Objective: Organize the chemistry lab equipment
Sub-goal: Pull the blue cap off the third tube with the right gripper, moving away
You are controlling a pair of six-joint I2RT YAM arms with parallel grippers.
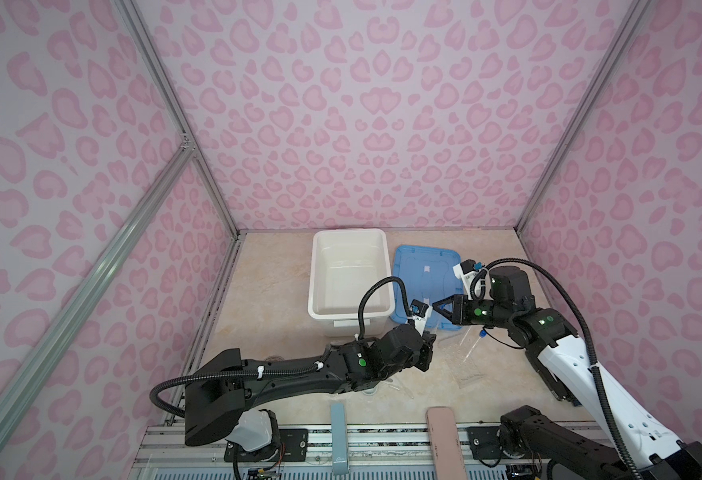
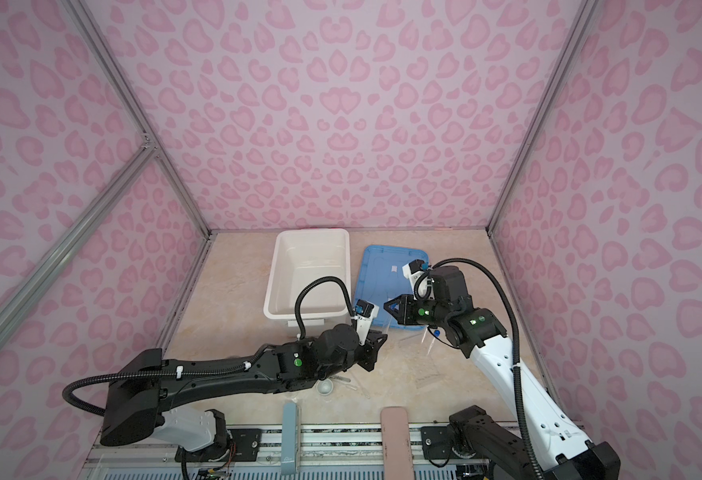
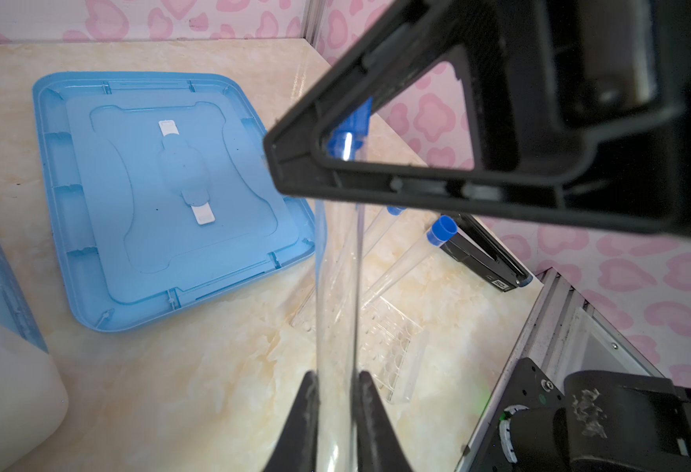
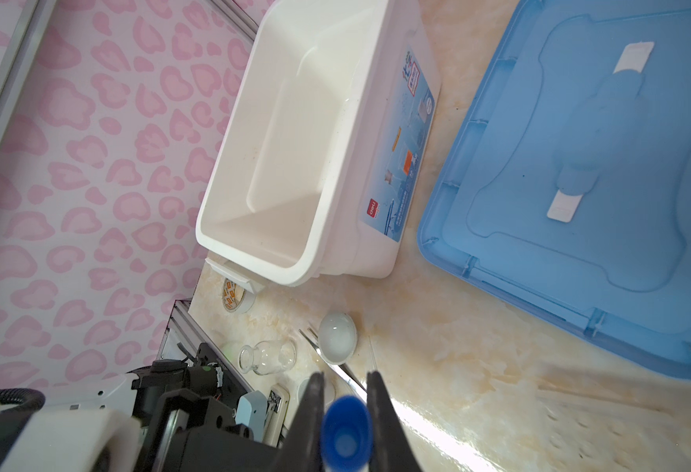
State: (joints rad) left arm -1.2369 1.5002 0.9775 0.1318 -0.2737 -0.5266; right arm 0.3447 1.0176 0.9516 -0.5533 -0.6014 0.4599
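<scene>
One long clear tube [image 3: 337, 286] is held by both arms at once, clear of the tabletop [image 3: 213, 388]. The left pincer [image 3: 337, 388] is closed on the clear shaft, which fills the narrow gap between its fingers at the bottom of the left wrist view. The right pincer [image 4: 346, 378] is closed on the other end, its fingers pressing either side of the blue cap [image 4: 346, 425] at the bottom centre of the right wrist view.

The tube's long axis therefore runs straight from one pincer to the other. In a top view this is a short line from the left pincer [image 1: 427, 340], lower in the frame, up to the right pincer [image 1: 436, 306], which is over the near edge of the blue lid [image 1: 420, 266].

The white tub [image 1: 315, 274] lies to the upper left of both pincers in both top views, its near right corner just beside them. Neither arm is plainly nearer. The coming move likely depends on one pincer letting go, so that the other can lay the tube on the tabletop beside the blue lid.

More capped tubes [image 3: 397, 269] lie on the tabletop at the right of the left wrist view, beside a clear holed rack [image 3: 389, 351]. A white dish [image 4: 337, 337] and a small glass flask [image 4: 268, 357] sit near the tub's short end.
</scene>
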